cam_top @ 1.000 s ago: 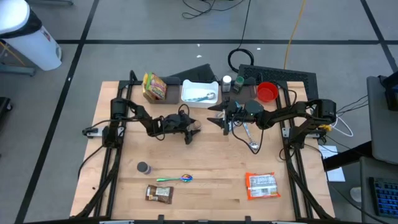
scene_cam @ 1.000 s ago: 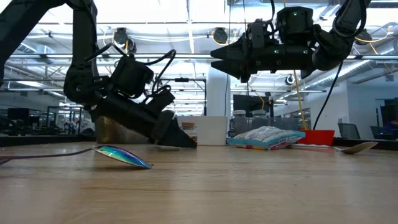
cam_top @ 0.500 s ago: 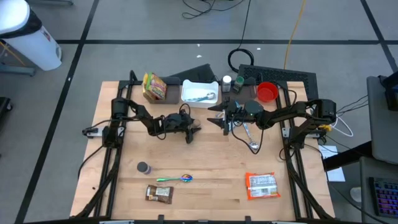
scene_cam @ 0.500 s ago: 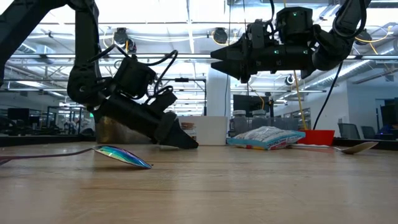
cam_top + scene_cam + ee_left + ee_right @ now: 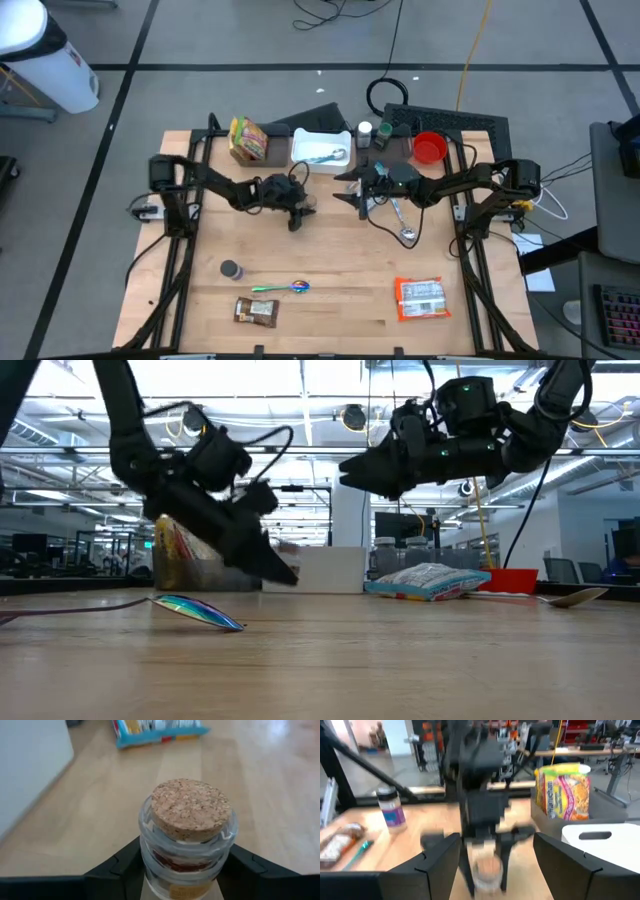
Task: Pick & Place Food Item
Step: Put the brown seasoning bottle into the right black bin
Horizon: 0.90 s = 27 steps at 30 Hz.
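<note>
Lifted clear of the wooden bench (image 5: 340,270) since the earlier frames, my left gripper (image 5: 182,870) now carries the small glass jar with a cork stopper (image 5: 187,837) tilted in the air; before, the fingers (image 5: 112,870) were down at bench level. In the left wrist view the jar sits squarely between the two dark fingers, pinched at its lower body so the cork stays free. I judge the pick step is done and the carry is starting. My right gripper (image 5: 345,190) hangs just opposite, fingers (image 5: 432,857) spread wide and aimed at the jar, which shows blurred between them, perhaps waiting to receive it. Beyond the left fingers lie a white tray (image 5: 320,148) and a light blue snack bag (image 5: 247,138).
</note>
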{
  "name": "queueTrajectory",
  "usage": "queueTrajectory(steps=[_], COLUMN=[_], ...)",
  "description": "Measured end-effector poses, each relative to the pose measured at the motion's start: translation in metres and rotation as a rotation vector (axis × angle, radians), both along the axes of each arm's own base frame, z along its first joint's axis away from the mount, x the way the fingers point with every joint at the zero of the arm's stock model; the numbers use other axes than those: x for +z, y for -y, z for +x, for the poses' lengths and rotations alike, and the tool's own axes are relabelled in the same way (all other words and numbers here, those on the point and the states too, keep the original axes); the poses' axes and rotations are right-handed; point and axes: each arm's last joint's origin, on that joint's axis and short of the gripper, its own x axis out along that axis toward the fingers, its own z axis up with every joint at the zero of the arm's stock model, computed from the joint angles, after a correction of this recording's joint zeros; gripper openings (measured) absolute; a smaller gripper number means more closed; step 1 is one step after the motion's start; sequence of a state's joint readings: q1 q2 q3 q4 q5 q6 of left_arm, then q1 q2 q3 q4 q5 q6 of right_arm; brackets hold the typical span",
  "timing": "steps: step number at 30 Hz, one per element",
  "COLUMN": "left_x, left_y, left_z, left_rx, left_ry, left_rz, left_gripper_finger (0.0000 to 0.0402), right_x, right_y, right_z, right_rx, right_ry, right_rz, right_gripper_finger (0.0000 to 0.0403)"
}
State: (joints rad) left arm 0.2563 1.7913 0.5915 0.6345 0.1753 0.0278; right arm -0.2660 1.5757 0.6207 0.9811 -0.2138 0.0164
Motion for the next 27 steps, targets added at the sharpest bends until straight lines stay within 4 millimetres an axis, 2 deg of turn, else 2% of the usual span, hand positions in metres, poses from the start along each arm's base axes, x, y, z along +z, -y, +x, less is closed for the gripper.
queueTrajectory(steps=[5, 11, 19, 27], left_x=[0.023, 0.047, 0.073, 0.098], left_y=[-0.003, -0.009, -0.013, -0.008], left_z=[-0.007, 0.004, 0.019, 0.035], left_rx=[-0.035, -0.032, -0.082, -0.106], left_ry=[-0.017, -0.102, -0.208, -0.189], left_rz=[0.038, 0.117, 0.144, 0.256], left_gripper_finger=[0.0198, 0.0198, 0.0198, 0.0198], right_x=[0.006, 0.027, 0.054, 0.055], right_y=[-0.007, -0.015, -0.006, 0.012], right_z=[0.017, 0.040, 0.050, 0.050], right_rx=[0.046, 0.133, 0.120, -0.006], right_ry=[-0.137, -0.382, -0.399, -0.408], right_rz=[-0.060, -0.163, -0.193, -0.146], right_gripper_finger=[0.0249, 0.0249, 0.0249, 0.0249])
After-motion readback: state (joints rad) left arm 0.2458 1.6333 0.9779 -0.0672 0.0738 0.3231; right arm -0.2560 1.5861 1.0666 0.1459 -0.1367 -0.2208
